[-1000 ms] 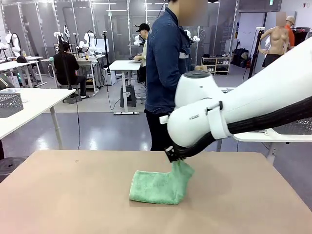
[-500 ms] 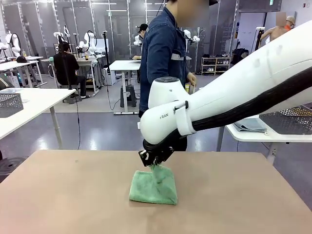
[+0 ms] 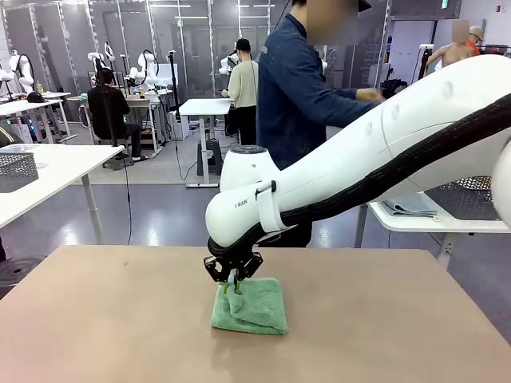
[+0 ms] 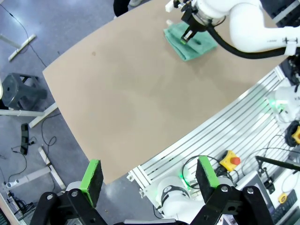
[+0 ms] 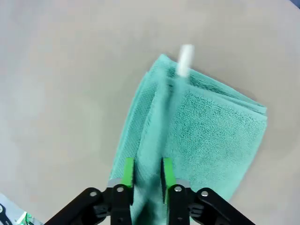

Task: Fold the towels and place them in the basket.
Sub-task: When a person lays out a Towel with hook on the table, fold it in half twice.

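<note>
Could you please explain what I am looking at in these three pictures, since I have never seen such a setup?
These are three camera views of one moment. The wide picture looks from the robot's side across a brown table toward a person at the far side. The big white arm entering from the right ends in the right gripper, a two-finger clamp, pinching a fold of the mint green towel that lies on the table. The close-up is from that arm's wrist camera: its green-padded fingers are shut on the towel. The high, tilted picture is from the left arm's wrist: the left gripper is open and empty, high above the table.
</note>
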`<action>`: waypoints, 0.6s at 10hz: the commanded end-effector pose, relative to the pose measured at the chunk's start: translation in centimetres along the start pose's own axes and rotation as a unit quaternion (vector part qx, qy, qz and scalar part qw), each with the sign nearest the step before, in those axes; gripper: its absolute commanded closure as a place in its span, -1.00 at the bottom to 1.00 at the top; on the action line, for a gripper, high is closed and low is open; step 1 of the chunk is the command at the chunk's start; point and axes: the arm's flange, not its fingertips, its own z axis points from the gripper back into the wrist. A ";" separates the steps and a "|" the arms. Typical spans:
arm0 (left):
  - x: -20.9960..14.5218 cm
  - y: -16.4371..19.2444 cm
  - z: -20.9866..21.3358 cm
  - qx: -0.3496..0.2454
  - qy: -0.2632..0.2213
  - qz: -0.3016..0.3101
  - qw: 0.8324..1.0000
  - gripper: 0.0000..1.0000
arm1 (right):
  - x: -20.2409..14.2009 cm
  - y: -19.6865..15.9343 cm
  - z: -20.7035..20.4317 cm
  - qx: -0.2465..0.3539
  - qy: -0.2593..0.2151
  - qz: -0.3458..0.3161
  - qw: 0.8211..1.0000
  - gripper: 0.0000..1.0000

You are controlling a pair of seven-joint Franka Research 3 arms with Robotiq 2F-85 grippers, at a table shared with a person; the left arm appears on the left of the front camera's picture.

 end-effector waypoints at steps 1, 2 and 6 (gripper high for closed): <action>0.0 0.1 0.1 0.001 -0.004 -0.004 1.000 -1.00 | 0.2 0.4 0.3 0.004 -0.017 -0.022 1.000 -0.85; 0.0 0.1 0.1 0.001 -0.004 -0.004 1.000 -1.00 | 0.0 0.5 0.4 0.007 -0.020 -0.023 0.999 -1.00; 0.0 0.1 0.1 0.001 -0.004 -0.004 1.000 -1.00 | -0.8 -0.5 0.6 0.021 -0.029 -0.023 0.999 -1.00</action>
